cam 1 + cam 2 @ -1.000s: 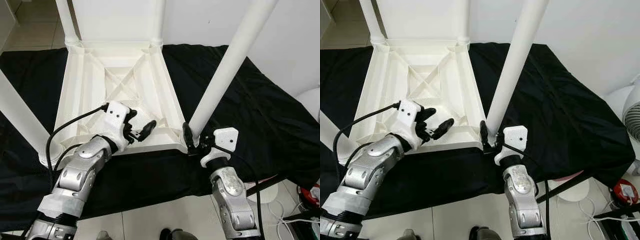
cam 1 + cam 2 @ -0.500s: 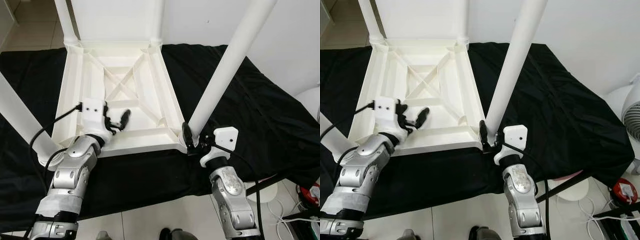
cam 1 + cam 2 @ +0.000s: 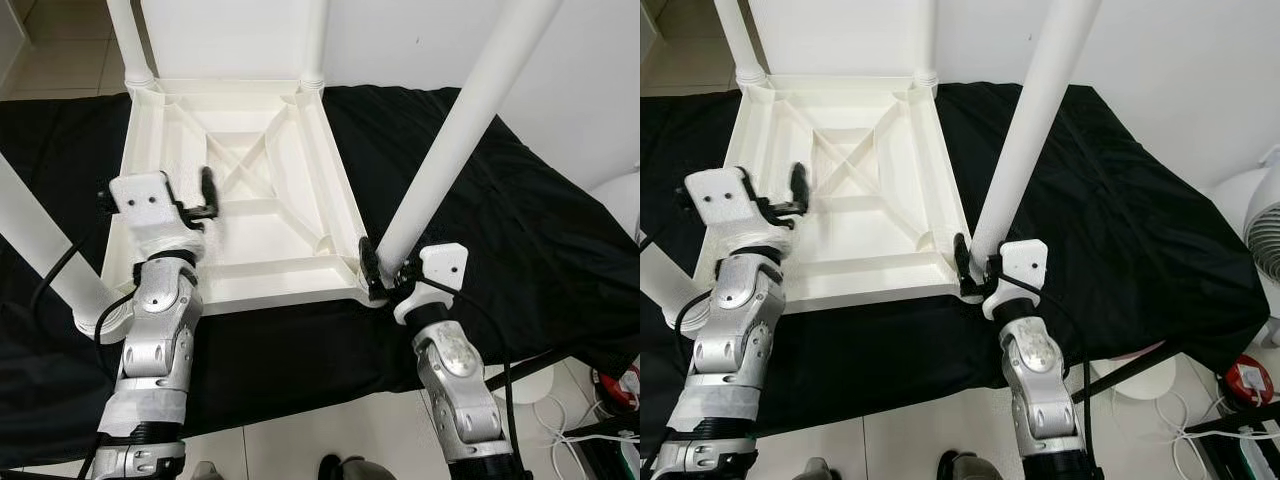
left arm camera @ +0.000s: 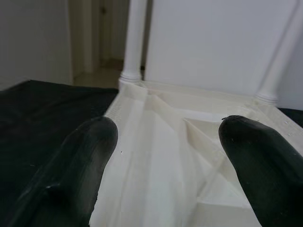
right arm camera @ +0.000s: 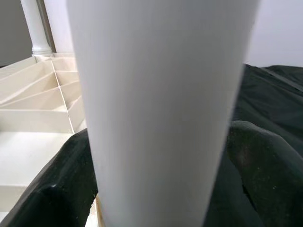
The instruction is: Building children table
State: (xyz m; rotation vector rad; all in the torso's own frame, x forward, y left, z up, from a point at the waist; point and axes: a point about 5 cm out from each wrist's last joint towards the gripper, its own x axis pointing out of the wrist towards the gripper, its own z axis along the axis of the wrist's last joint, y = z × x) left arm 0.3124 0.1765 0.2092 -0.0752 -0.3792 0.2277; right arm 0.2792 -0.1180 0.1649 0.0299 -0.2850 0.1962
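The white plastic children's table lies upside down on a black cloth, ribbed underside up. Two legs stand at its far corners, one at the near left. A fourth leg rises slanted from the near right corner. My right gripper is shut on that leg's base, its fingers on either side of it. My left gripper is open over the table's left rim, fingers wide apart and holding nothing.
A white wall stands close behind the table. A white fan stands at the right, with a red object and cables on the tiled floor beside it. The cloth's front edge hangs just ahead of my arms.
My left gripper has swung from the table's near middle ribs leftward to the left rim and now points away from me. The right gripper still holds the leg's base.
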